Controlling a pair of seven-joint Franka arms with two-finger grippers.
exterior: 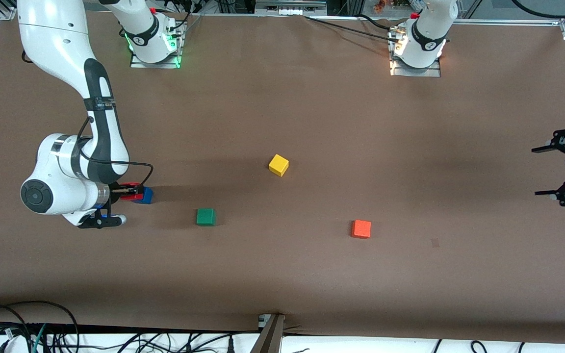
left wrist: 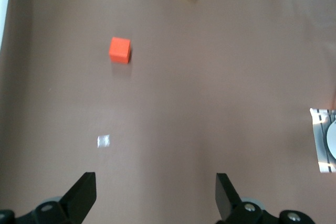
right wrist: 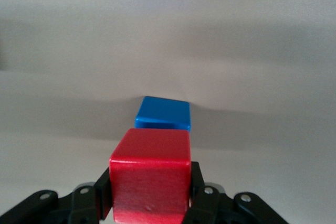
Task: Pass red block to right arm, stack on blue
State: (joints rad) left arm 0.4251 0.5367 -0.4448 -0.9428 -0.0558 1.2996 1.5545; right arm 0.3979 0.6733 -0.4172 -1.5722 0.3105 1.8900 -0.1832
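My right gripper (exterior: 128,192) is shut on the red block (exterior: 131,191) at the right arm's end of the table. It holds the block low, right beside and partly over the blue cube (exterior: 145,195). In the right wrist view the red block (right wrist: 150,174) sits between the black fingers (right wrist: 102,192), with the blue cube (right wrist: 163,113) just past it on the table. My left gripper (exterior: 564,169) is open and empty, up at the left arm's end of the table, where that arm is moving. Its fingertips (left wrist: 84,195) show over bare table.
A green cube (exterior: 206,216) lies nearer the front camera than the blue cube, toward the middle. A yellow cube (exterior: 278,164) lies mid-table. An orange cube (exterior: 361,229) lies toward the left arm's end; it also shows in the left wrist view (left wrist: 119,50).
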